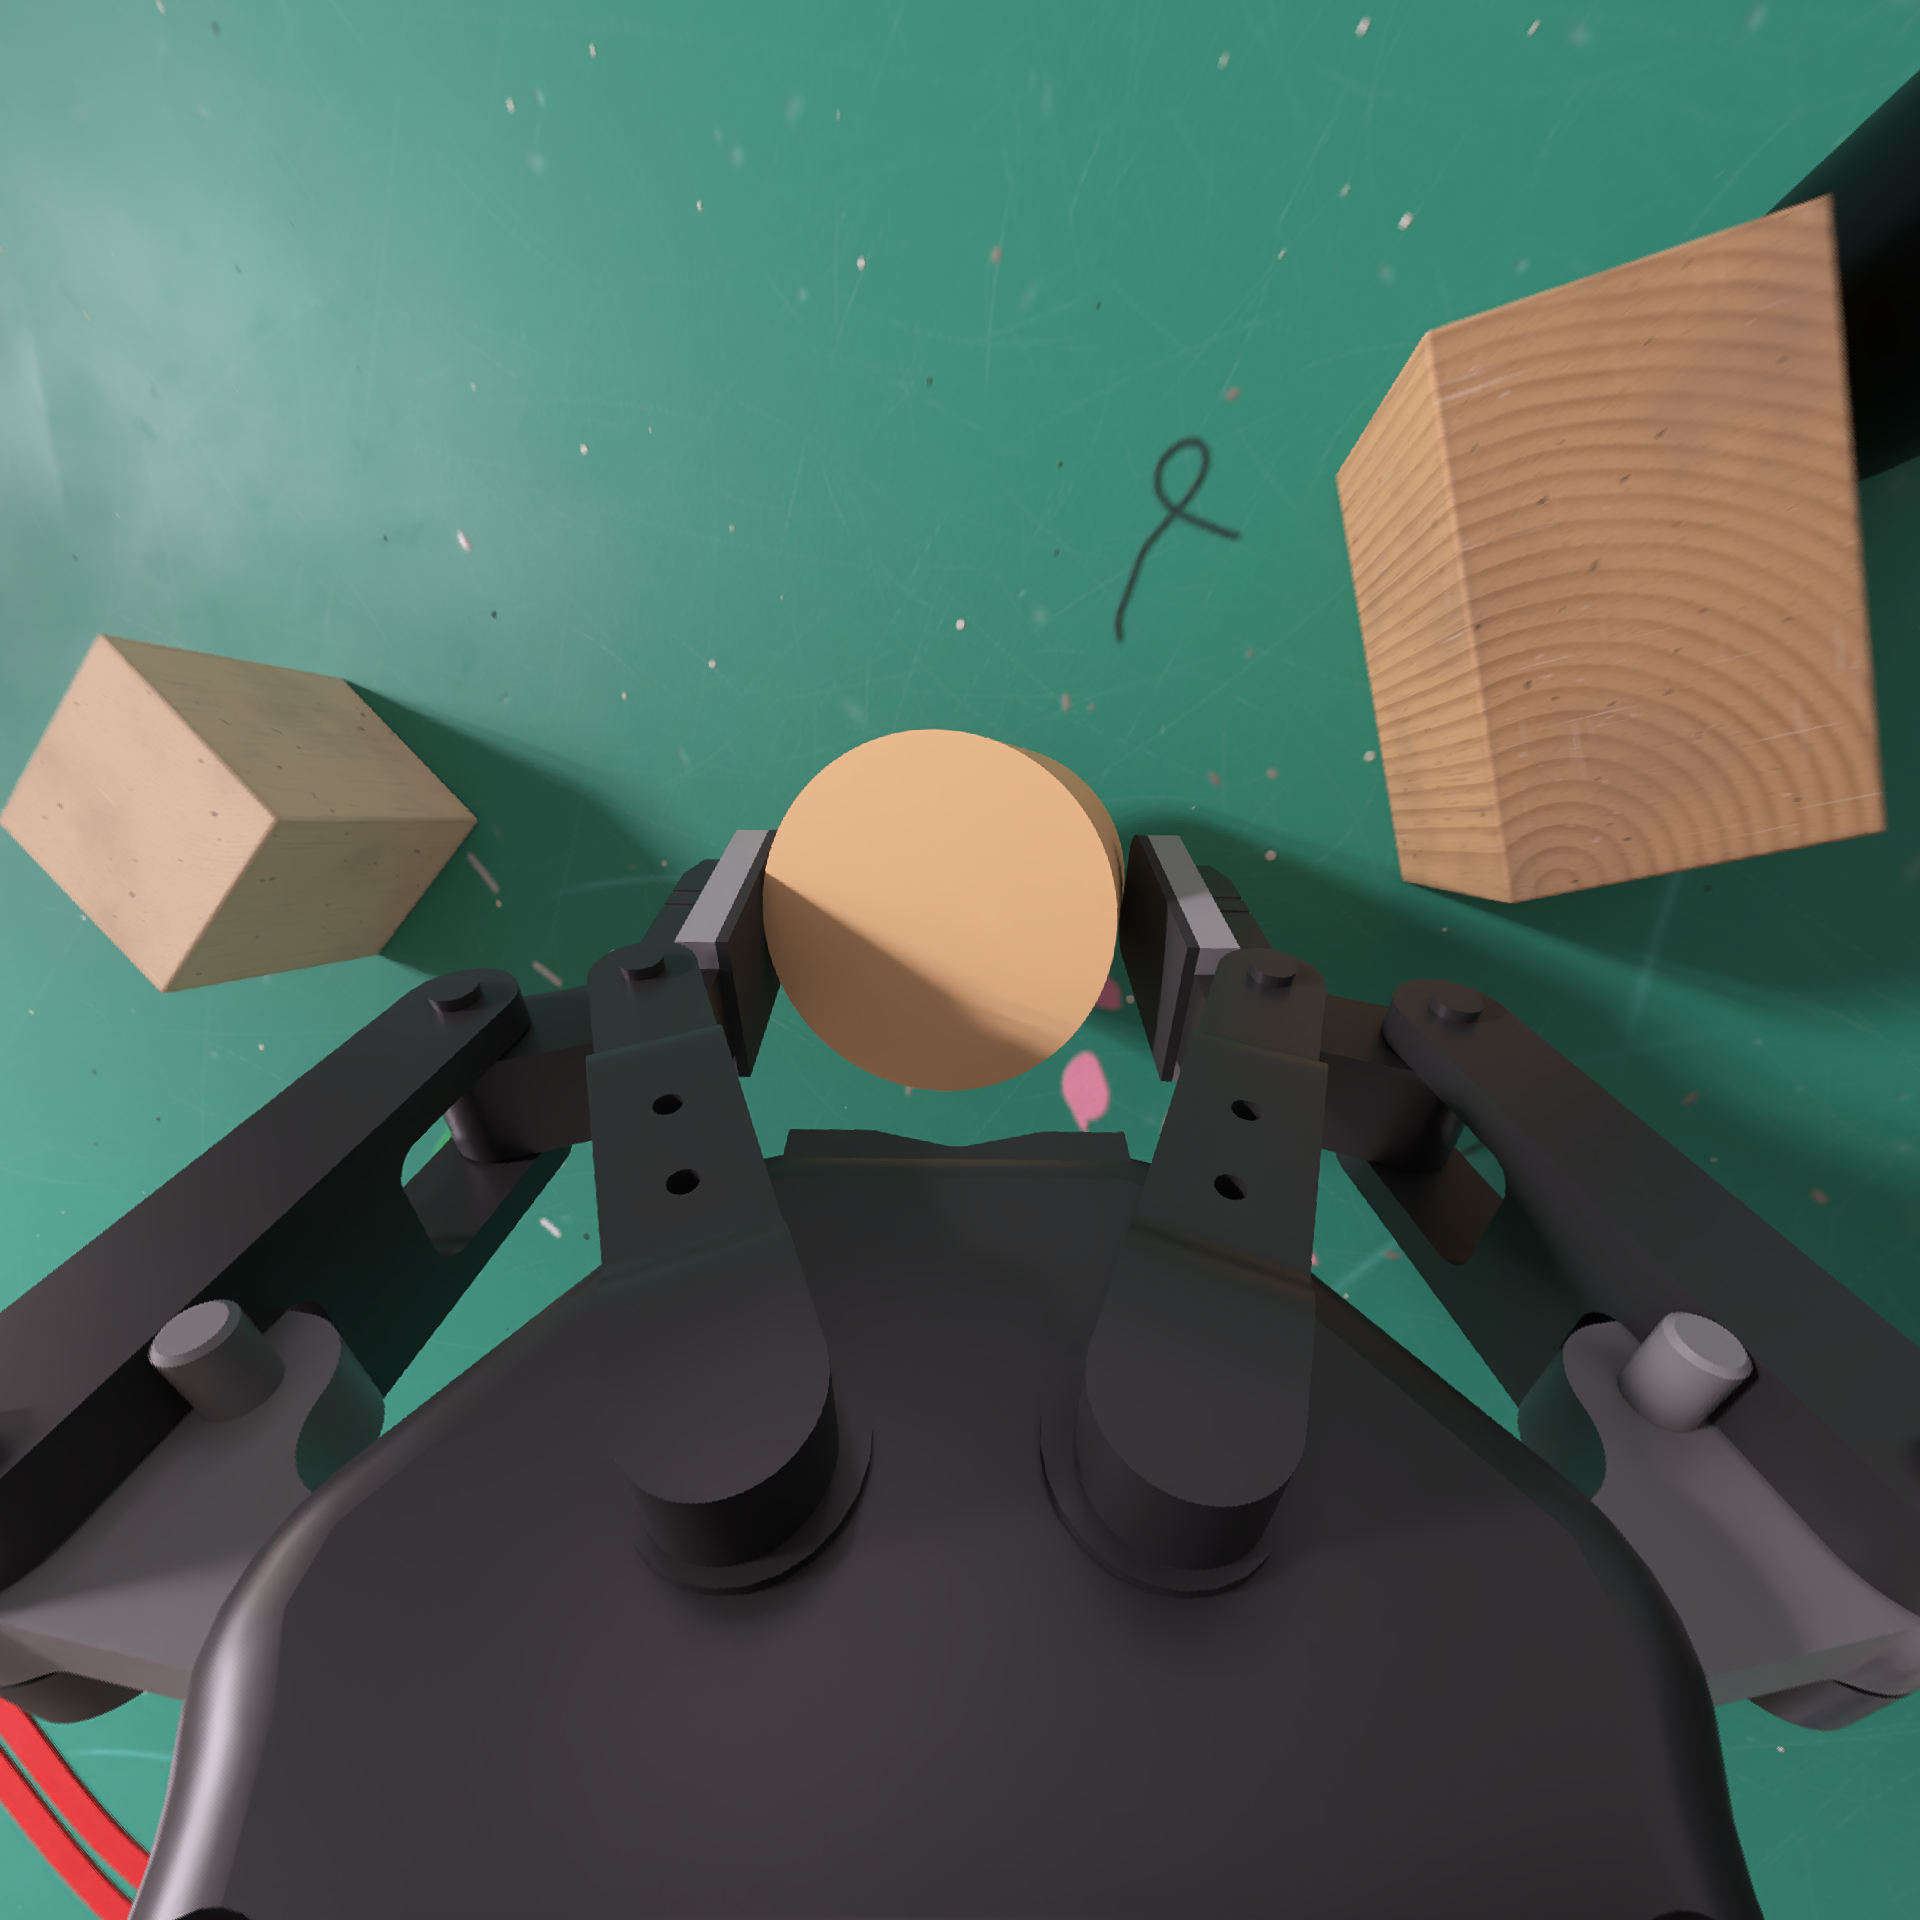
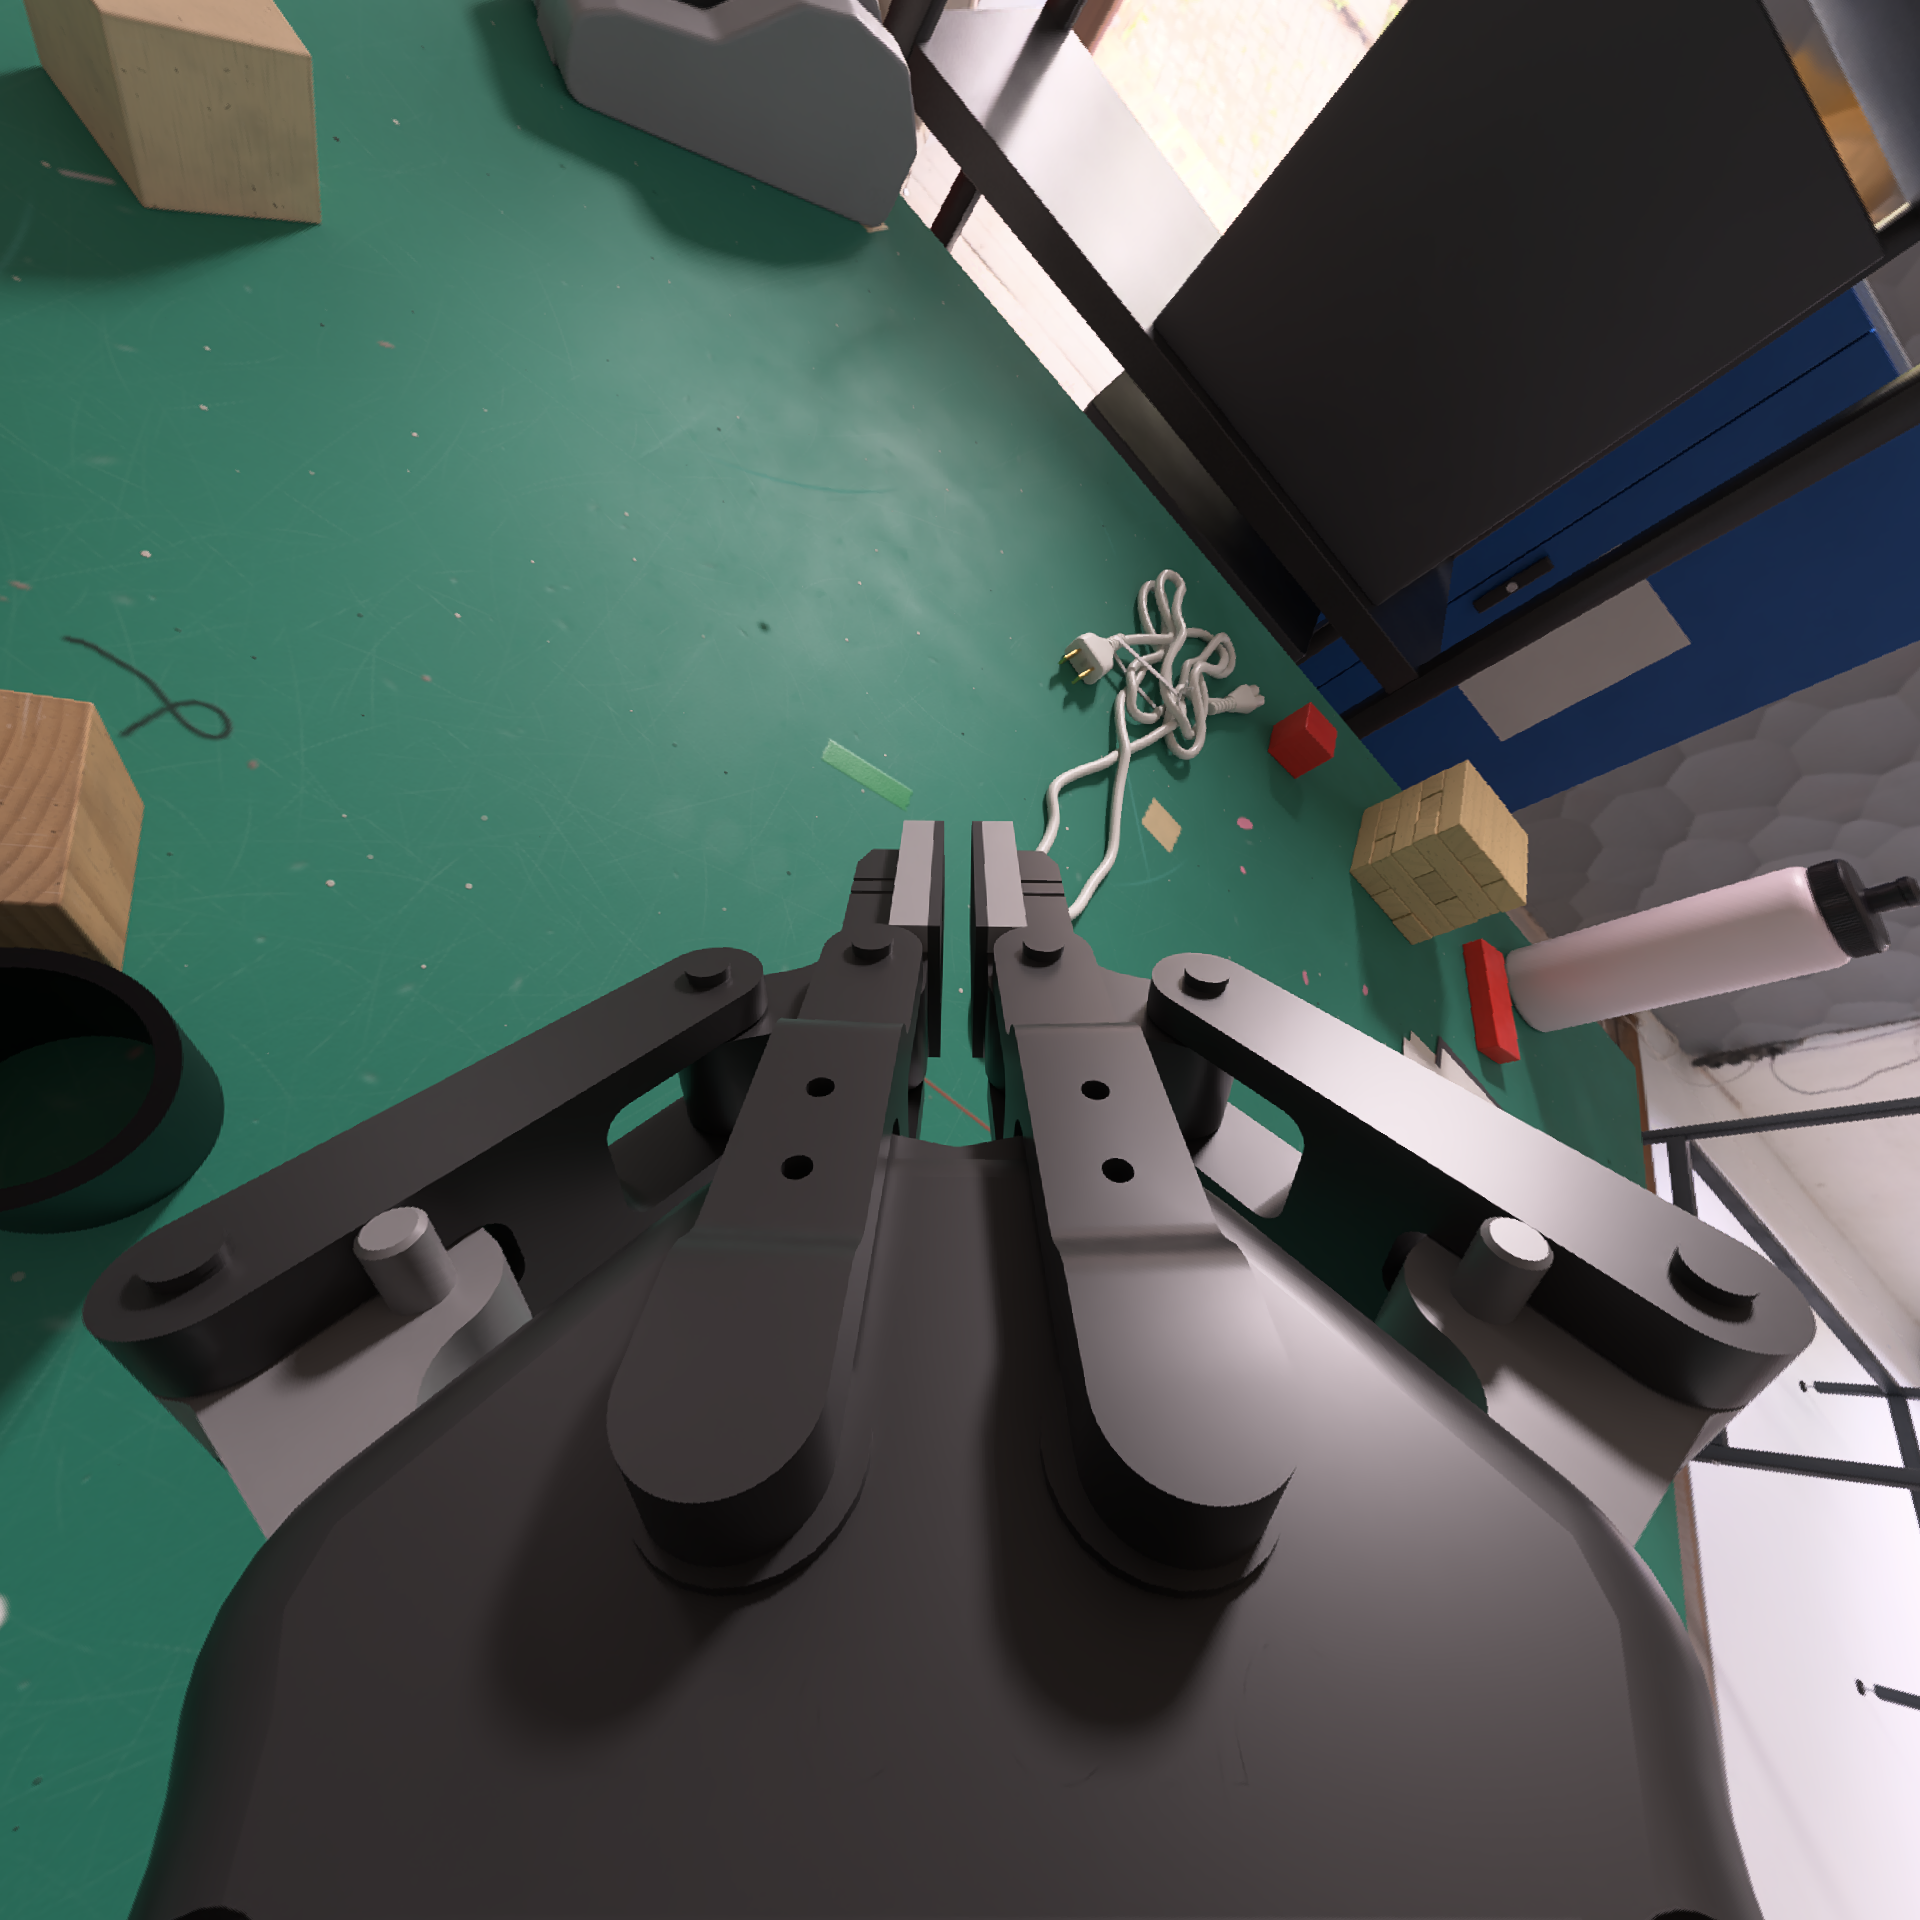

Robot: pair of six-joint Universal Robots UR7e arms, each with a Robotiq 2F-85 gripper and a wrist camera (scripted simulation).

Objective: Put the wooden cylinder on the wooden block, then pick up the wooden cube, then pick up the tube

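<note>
My left gripper [image 1: 951,847] is shut on the wooden cylinder [image 1: 940,935]; I look down on its round tan end, with a pad on each side. The pale wooden cube [image 1: 229,810] lies on the green table to the left. The larger wooden block [image 1: 1621,561], with ring grain, stands to the right. My right gripper [image 2: 958,873] is shut and empty above the table. In its view the black tube [image 2: 73,1081] stands at the left edge, next to the wooden block [image 2: 57,821], and the wooden cube [image 2: 197,104] is at the top left.
In the right wrist view a tangled white cable [image 2: 1153,675], a small red cube [image 2: 1301,738], a brick-patterned cube [image 2: 1439,847], a red bar [image 2: 1491,997] and a white bottle [image 2: 1704,945] lie near the table's right edge. A grey machine base [image 2: 727,94] stands at the top.
</note>
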